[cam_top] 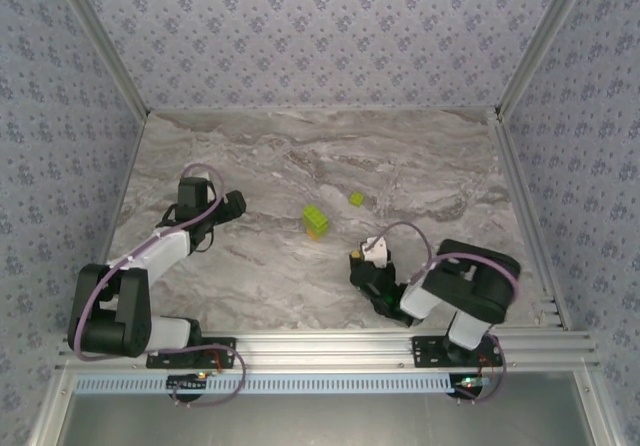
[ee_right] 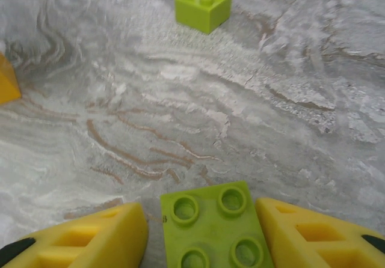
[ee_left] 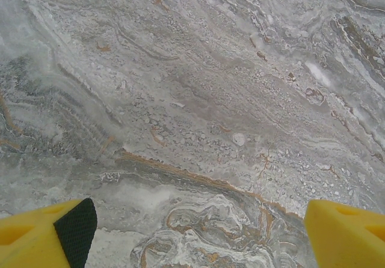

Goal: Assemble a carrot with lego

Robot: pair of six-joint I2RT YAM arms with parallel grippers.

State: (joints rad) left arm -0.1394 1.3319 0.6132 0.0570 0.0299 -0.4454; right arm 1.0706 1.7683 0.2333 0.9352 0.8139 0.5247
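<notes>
Grey-veined marble makes the tabletop (cam_top: 300, 146), boxed in by walls (cam_top: 300, 26) of flowered blue-grey paper. Near its middle sits the carrot (cam_top: 316, 221): lime-green bricks with an orange one at the end nearer the arms. It is too small in the top view to tell whether it stands or lies. Nothing touches it.

Just beyond the carrot and to its right, apart from it, lies the far brick (cam_top: 356, 199), lime-green and square. The right wrist view shows it (ee_right: 203, 5) studs up, alone on the marble.

On the near side of the carrot and to its right, the right fingers (ee_right: 313, 238) flank the near brick (ee_right: 210, 226), also lime-green with four studs up. One finger lies against its side, while a sliver of marble shows between the brick and the other finger, so the fingers are released rather than clenched on it. At the left edge of that view an orange corner (ee_right: 6, 82) pokes in; I cannot tell what it belongs to. The right arm (cam_top: 470, 281) folds back to the near right of the carrot.

Left of the carrot, well apart, the left fingers (ee_left: 343, 232) are spread wide with bare marble between them, grasping nothing. The left arm (cam_top: 150, 251) runs from there to the near left.
</notes>
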